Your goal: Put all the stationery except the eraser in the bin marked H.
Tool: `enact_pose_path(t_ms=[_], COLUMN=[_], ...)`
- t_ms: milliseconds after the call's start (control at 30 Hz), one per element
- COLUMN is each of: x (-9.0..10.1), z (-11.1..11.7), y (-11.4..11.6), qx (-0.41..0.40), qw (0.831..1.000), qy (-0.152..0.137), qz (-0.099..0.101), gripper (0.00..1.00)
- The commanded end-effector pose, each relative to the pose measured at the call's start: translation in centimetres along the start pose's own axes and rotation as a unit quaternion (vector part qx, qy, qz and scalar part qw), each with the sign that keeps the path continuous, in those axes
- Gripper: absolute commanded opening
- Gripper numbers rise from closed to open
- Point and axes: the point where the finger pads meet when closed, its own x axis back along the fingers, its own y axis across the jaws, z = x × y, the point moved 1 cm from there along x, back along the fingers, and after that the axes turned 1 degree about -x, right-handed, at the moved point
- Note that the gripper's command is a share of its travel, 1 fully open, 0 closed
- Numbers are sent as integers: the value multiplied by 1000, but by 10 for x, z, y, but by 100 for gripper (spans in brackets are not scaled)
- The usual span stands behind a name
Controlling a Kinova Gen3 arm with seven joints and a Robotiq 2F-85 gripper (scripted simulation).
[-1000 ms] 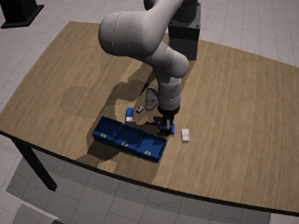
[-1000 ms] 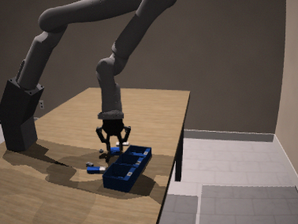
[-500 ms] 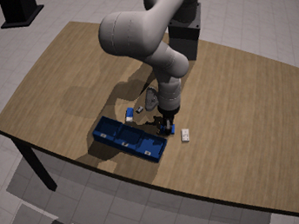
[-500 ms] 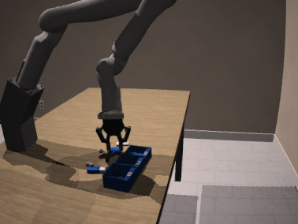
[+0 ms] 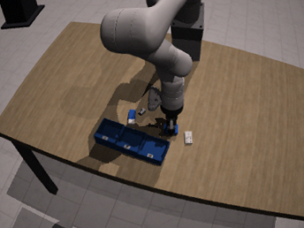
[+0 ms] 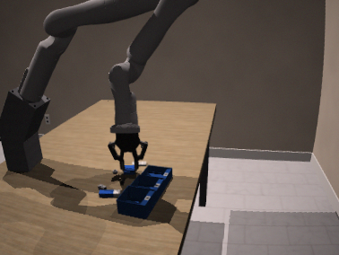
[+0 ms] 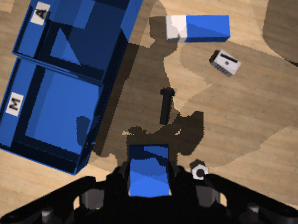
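Observation:
My gripper [image 5: 172, 129] [image 6: 129, 169] [image 7: 149, 170] points down, low over the table, shut on a blue block [image 7: 149, 179] by its sides. A blue-and-white eraser [image 5: 132, 114] [image 6: 107, 193] [image 7: 207, 28] lies beside the bins. A small grey sharpener [image 5: 142, 111] [image 6: 102, 187] [image 7: 226, 63] lies near it. The row's end bin away from my gripper [image 5: 99, 136] [image 6: 131, 209] is outside the wrist view; its label is too small to read. The other labels read A and M in the wrist view.
Bin M [image 7: 60, 111] is beside my gripper, and bin A [image 7: 95, 47] is in the middle. A black bolt [image 7: 166, 106] and a metal nut [image 7: 199, 171] lie near the fingers. A white block [image 5: 188, 137] [image 6: 140, 163] lies on the table [image 5: 252, 136], on the side away from the bins.

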Motion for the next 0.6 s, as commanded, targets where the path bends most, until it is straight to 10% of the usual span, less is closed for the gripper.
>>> enact_pose_path(t_ms=[0,567], x=[12,52], z=[1,1], y=[-4,-4], qx=[1,1], qw=[1000,1000], qy=[2,2], qz=[4,4], gripper=[35,35])
